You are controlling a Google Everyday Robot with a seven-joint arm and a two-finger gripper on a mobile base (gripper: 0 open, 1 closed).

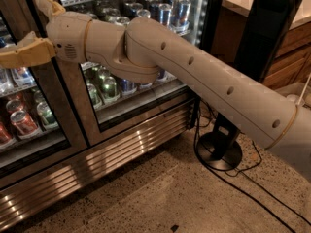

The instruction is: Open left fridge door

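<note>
The left fridge door [57, 111] fills the left side, clear glass in a bronze-brown frame, with red and green cans behind the glass. It looks flush with its twin, the right door [146, 89], which shows silver-blue cans beside a white light strip. My gripper [30, 32] is at the upper left, right in front of the left door's frame. Its tan fingers are spread, one [22, 55] pointing left across the glass, the other [49, 6] pointing up. Between them I see the frame's upright. My pale arm [204, 81] crosses the right door.
A black pedestal stand [221, 149] with a round base and trailing cables sits on the speckled floor at right. A wooden counter [291, 47] stands behind it. A metal grille [121, 149] runs under both doors.
</note>
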